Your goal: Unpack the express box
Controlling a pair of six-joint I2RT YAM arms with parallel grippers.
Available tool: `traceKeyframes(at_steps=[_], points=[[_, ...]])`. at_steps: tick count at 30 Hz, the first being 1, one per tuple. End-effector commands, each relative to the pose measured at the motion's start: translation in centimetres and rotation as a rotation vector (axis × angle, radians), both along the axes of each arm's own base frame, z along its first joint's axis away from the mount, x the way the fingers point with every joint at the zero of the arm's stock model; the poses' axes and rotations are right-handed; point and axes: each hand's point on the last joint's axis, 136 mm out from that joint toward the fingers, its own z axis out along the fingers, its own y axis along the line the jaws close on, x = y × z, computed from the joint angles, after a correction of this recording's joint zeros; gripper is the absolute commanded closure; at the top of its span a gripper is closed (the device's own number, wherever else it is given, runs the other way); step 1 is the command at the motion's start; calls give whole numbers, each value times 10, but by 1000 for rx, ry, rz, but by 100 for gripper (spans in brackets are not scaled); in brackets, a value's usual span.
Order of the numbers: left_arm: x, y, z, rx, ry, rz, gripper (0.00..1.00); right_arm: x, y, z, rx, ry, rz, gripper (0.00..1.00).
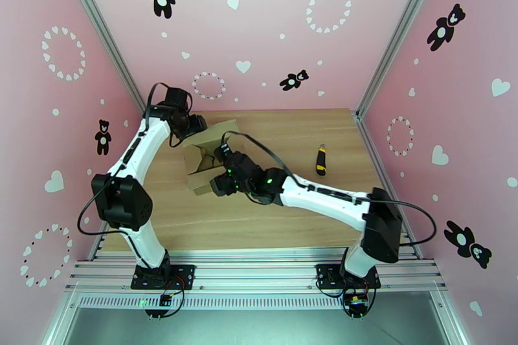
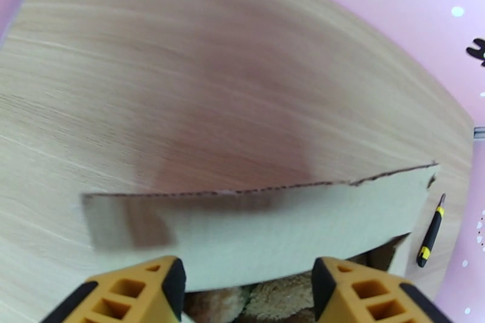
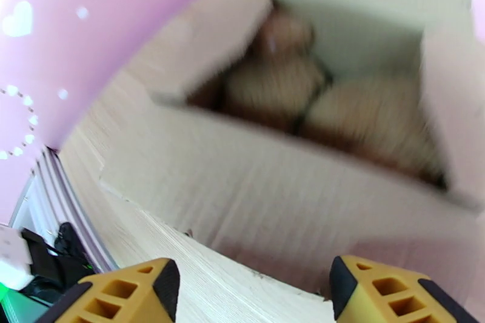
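Express box (image 1: 206,162), flaps up w/ brown plush toy (image 3: 364,118) inside, sits on wood surface (image 1: 291,223), knife (image 1: 320,160) well to its right, left pincer (image 2: 248,285) at its far flap & right pincer (image 3: 254,288) at its near side, both spread wide, gripping nothing.

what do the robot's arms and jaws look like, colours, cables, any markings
Both the left arm and right arm have glossy white link shells with bulky black joint housings and black base plates. Thin black cables loop loosely alongside each. Small green lights glow at the right wrist. The jaws are yellow-orange blocks with cut-out pockets and black inner faces.
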Motion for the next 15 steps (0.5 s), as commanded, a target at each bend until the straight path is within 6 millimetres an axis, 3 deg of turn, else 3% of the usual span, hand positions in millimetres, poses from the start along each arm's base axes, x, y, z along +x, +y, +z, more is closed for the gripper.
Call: traceKeyframes(at_steps=[1,7,15], points=[[-21,5,49,-1,-89,38,36,1,-19,30,-61,-66,-9,28],[-62,6,44,-26,-27,72,36,29,-36,46,-163,-142,-52,25],[-97,-16,19,39,25,75,32,85,-48,11,-328,-159,-112,22]])
